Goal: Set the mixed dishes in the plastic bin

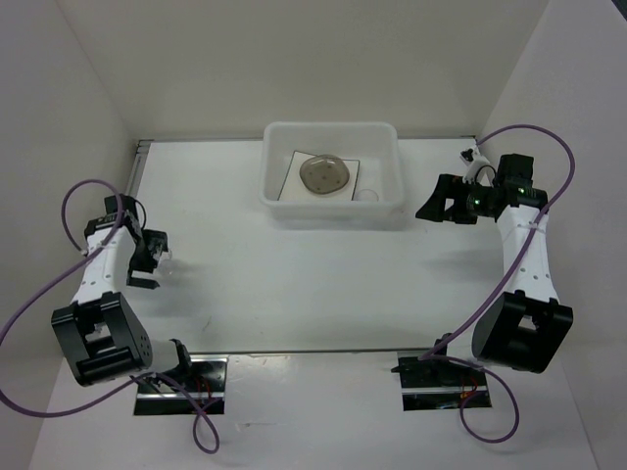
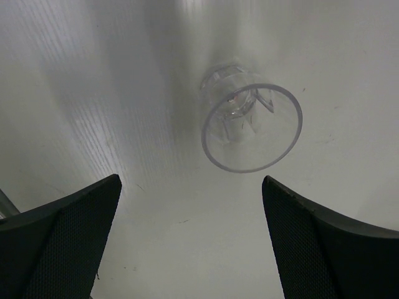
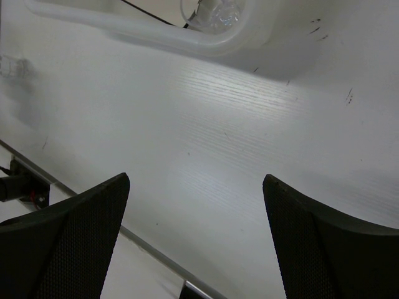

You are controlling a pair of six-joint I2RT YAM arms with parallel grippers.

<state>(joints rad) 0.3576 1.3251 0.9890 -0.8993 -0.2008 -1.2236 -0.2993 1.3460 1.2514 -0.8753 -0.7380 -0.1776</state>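
Tabletop and walls white. Plastic bin at far edge, centre, holding square plate, saucer, glass cup. Clear only from left wrist: second cup on tabletop before wide-open left gripper. Right gripper wide, empty, by right edge.

White tabletop is carrying four things directly. The plastic bin is sitting at upper centre of the top view, near the far edge. A small clear glass cup is resting at middle left, well apart from the bin. One dark base plate is lying at lower left, a second base plate at lower right.
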